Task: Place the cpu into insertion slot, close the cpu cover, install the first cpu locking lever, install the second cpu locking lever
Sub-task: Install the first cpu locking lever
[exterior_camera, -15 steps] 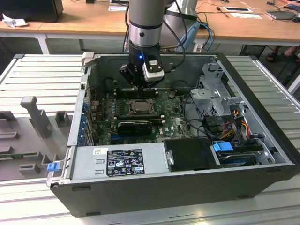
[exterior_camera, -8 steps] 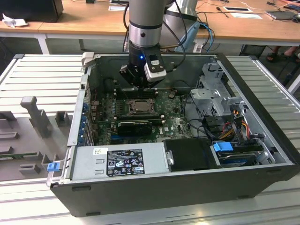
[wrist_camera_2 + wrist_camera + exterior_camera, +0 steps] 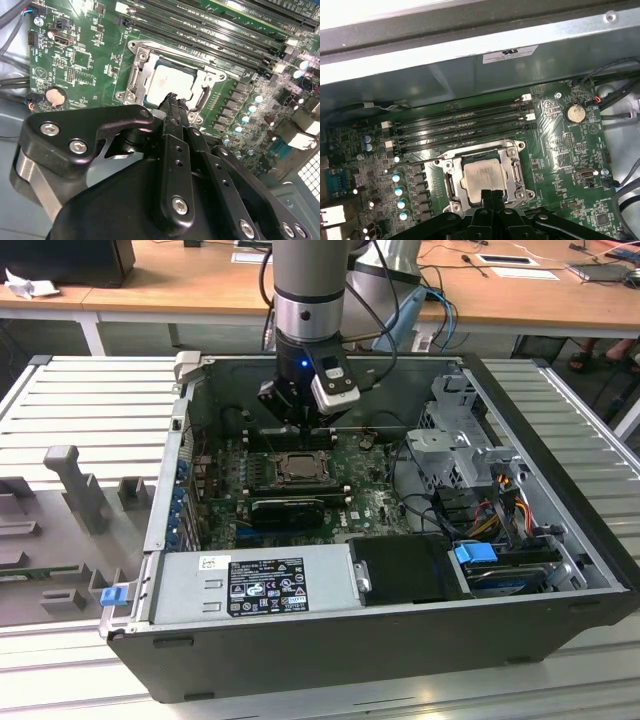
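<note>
The cpu (image 3: 481,175), a dull silver square, lies flat in the insertion slot (image 3: 278,469) on the green motherboard. The silver cpu cover (image 3: 513,152) lies down around it, and the chip shows through its cut-out. In the second wrist view the cpu (image 3: 167,82) and the cover (image 3: 141,56) sit just past the black fingers. My gripper (image 3: 490,194) is shut with nothing between its fingers, its tips over the socket's edge next to the cpu. I cannot tell whether they touch the frame. In the exterior view the gripper (image 3: 306,422) hangs just above the slot.
Black memory slots (image 3: 462,125) run beside the socket, and the case wall (image 3: 470,70) rises beyond them. A thin metal rod (image 3: 422,161) sticks out from the socket's side. A power supply (image 3: 255,582), a drive cage (image 3: 455,435) and cables (image 3: 500,510) crowd the case.
</note>
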`<state>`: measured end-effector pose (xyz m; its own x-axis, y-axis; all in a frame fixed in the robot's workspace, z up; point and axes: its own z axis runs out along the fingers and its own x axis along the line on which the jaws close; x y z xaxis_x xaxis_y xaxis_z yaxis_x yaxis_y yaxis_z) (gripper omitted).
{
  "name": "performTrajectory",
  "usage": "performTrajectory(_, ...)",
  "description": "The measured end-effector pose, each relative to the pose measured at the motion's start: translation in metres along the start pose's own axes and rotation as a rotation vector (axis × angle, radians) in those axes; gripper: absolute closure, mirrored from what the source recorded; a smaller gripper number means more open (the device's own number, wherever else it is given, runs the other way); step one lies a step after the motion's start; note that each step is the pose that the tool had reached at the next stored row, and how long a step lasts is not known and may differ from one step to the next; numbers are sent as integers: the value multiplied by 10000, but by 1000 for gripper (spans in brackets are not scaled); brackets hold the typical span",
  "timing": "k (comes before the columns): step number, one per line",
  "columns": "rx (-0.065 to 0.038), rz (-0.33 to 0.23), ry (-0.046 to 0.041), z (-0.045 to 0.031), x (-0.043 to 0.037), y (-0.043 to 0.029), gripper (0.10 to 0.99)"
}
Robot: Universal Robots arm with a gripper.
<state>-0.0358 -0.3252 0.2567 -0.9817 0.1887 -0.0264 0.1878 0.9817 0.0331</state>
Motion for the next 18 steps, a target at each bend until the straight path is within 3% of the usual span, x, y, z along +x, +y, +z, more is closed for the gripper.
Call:
performTrajectory(13, -33, -314, -14, 0, 31, -16, 980)
performTrajectory(18, -114, -401, -1, 2, 190, -50, 980)
